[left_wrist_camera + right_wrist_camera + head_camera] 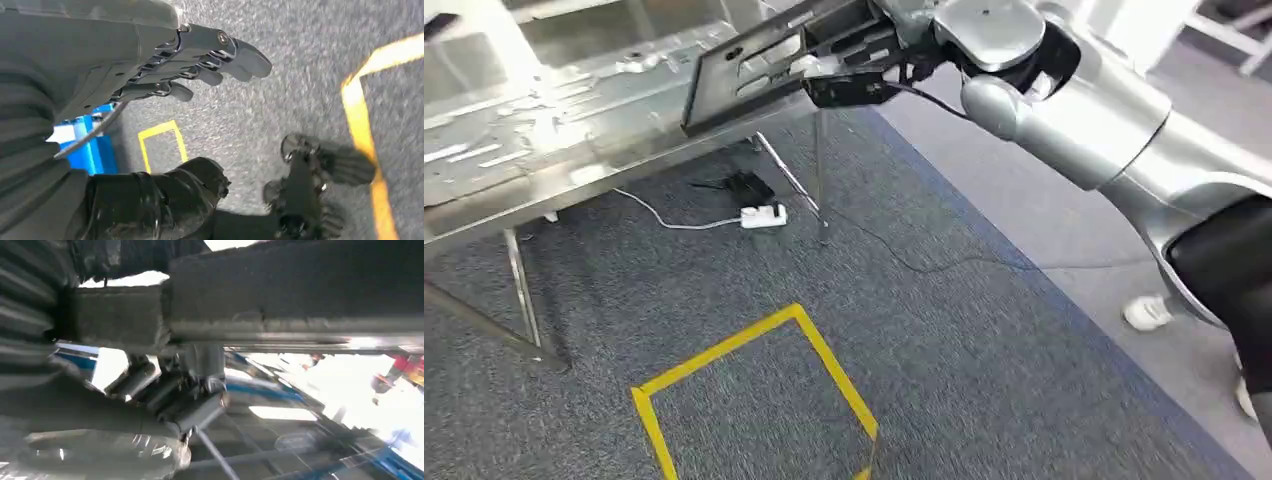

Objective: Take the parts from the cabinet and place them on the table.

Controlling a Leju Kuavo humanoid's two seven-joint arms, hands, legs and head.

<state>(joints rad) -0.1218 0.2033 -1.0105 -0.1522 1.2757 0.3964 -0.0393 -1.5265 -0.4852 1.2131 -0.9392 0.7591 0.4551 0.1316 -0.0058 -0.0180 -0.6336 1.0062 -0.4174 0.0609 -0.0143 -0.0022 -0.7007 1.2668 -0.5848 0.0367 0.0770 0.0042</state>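
Silver, rounded right arm (1064, 110) with black jointed right hand (864, 75); grey ribbed cover and dark screw-pinned fingers (210, 55) on left hand (165, 65).

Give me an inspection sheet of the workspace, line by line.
Surface: shiny metal table at upper left, on thin legs over grey carpet.
Job's things: dark flat part with slots, held tilted over the table's edge.
Clutter: silvery, clear-looking flat pieces and strips on the table.
Hands: right hand grips the part; left hand hangs over the carpet, fingers apart, holding nothing.
Cables: white power strip with a white lead under the table; a thin dark cable runs across the carpet.
Surroundings: yellow tape outline on the carpet; a person's white shoe at right.
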